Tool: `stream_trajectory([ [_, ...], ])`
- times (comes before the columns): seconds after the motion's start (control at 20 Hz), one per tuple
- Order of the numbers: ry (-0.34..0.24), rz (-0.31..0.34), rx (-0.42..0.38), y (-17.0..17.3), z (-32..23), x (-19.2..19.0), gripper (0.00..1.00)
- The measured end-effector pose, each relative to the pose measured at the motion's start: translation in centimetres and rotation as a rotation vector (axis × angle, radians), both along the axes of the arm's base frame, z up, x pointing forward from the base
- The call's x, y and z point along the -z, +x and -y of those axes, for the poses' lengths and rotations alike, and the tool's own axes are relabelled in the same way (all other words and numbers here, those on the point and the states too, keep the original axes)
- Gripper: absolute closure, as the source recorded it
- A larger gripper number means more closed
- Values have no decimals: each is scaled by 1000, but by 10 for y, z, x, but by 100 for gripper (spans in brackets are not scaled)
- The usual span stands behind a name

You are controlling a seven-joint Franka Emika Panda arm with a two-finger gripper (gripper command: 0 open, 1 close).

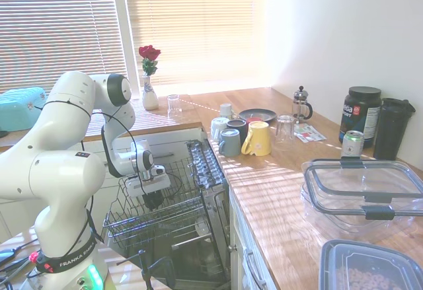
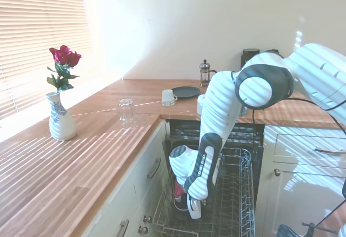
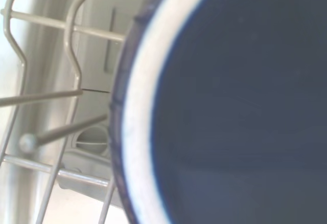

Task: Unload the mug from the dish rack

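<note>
The claw (image 1: 153, 199), its grip hidden, hangs directly above the dark navy blue cylindrical mug (image 3: 240, 106) in the grey wire dish rack (image 1: 172, 217).

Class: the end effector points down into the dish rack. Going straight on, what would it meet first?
Most likely the mug: the wrist view is filled by its dark round body, close below the end effector, inside the dish rack. Exact depth is unclear.
</note>
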State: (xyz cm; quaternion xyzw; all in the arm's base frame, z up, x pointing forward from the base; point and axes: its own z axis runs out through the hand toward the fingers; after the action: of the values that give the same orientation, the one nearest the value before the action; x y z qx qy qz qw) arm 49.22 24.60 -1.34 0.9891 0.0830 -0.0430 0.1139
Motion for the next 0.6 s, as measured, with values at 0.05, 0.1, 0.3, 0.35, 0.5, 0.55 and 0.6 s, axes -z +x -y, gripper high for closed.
stream_trajectory([
  [0.05, 0, 2, 1, 0, 0, 0, 100],
  [0.1, 1, 4, 2, 1, 0, -1, 100],
  [0.3, 0, 21, -1, -3, 0, -16, 100],
  [0.35, 2, 28, -2, -6, -2, -25, 100],
  [0.5, 12, 53, 1, -17, -6, -56, 100],
  [0.55, 14, 63, 3, -20, -8, -67, 100],
  [0.6, 17, 73, 3, -22, -10, -76, 100],
])
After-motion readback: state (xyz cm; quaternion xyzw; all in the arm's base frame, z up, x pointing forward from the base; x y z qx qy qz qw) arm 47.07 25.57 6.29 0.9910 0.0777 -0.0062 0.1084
